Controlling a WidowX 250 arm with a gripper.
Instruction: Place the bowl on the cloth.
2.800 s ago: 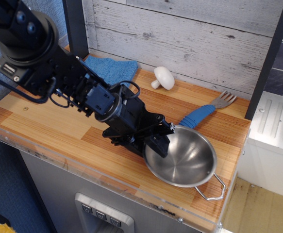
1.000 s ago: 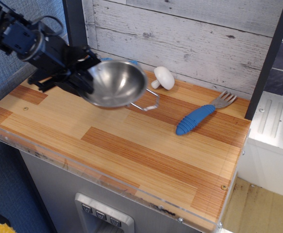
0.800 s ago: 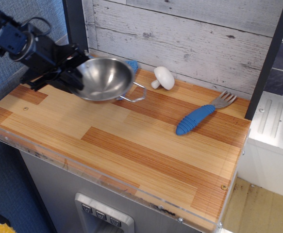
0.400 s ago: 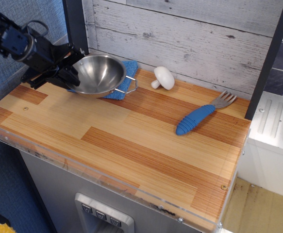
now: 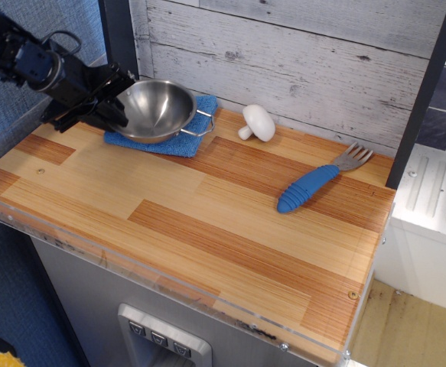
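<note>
The shiny steel bowl (image 5: 157, 109) sits over the blue cloth (image 5: 178, 142) at the back left of the wooden counter, with one wire handle (image 5: 200, 125) pointing right. It covers most of the cloth, whose front and right edges show. My black gripper (image 5: 118, 102) is at the bowl's left rim and looks shut on it. I cannot tell whether the bowl rests fully on the cloth or is held just above it.
A white mushroom (image 5: 258, 122) stands right of the cloth by the plank wall. A blue-handled fork (image 5: 317, 181) lies at the right of the counter (image 5: 207, 229). A dark post (image 5: 118, 34) rises behind the gripper.
The gripper carried the bowl from the front right of the counter up and over to the back left, then lowered it onto the cloth.
</note>
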